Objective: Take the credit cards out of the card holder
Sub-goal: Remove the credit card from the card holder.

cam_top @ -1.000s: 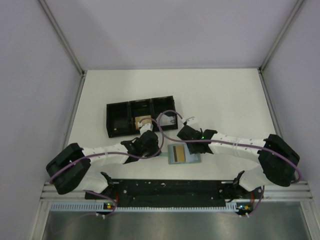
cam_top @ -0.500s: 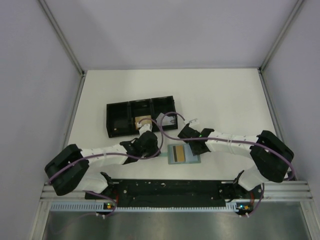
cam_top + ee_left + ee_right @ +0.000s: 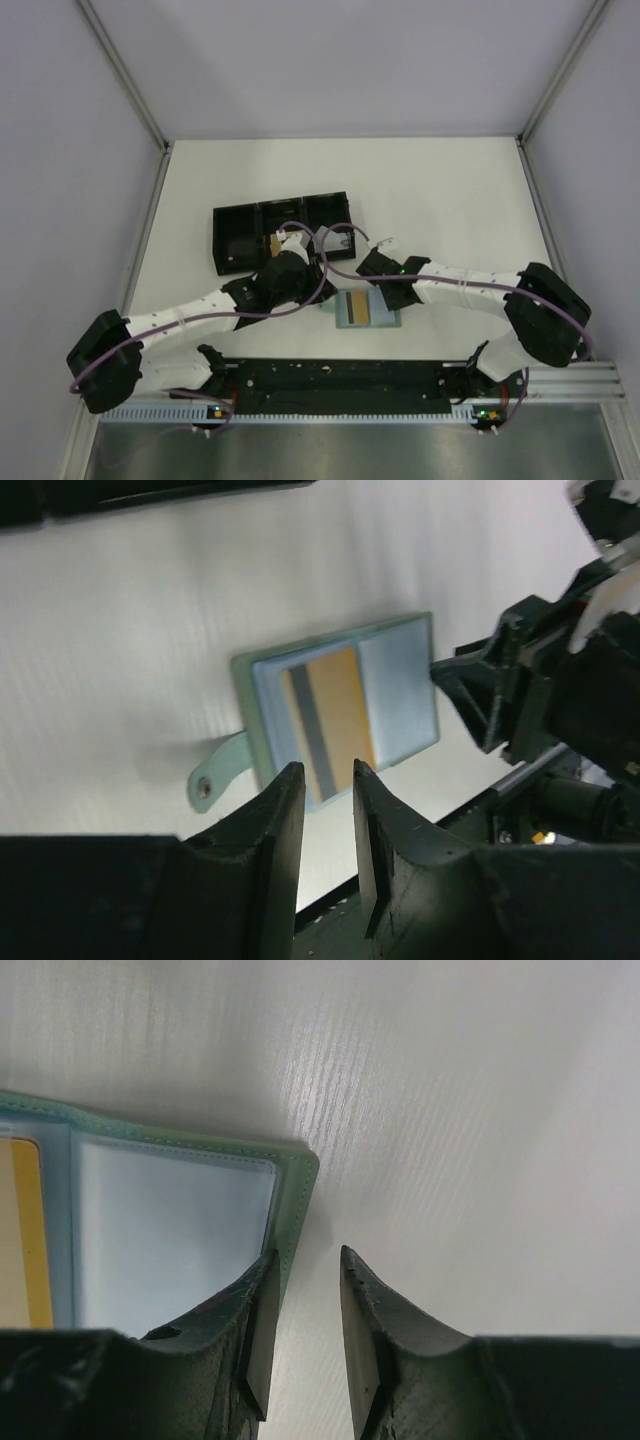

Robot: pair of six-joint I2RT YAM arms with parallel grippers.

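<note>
The card holder (image 3: 367, 308) lies open and flat near the table's front edge, pale blue-green with a tab (image 3: 215, 775). A gold-orange credit card with a dark stripe (image 3: 330, 720) sits in its left panel, also seen from above (image 3: 355, 308). The other panel (image 3: 170, 1250) looks empty. My left gripper (image 3: 306, 287) hovers by the holder's left side with its jaws (image 3: 325, 770) a narrow gap apart and empty. My right gripper (image 3: 386, 294) is low at the holder's right edge, narrowly open and empty (image 3: 308, 1260). One fingertip (image 3: 262, 1270) is on the holder's green border.
A long black three-compartment tray (image 3: 235, 245) stands just behind the left wrist, and it shows in the left wrist view (image 3: 150, 495). A tan card (image 3: 272, 243) lies at its front, partly hidden by the wrist. The arms' black base rail (image 3: 340, 375) runs just in front of the holder.
My left arm has lifted and now covers most of the tan card at the tray. My right gripper is still at the holder's right edge. The holder has not moved.
</note>
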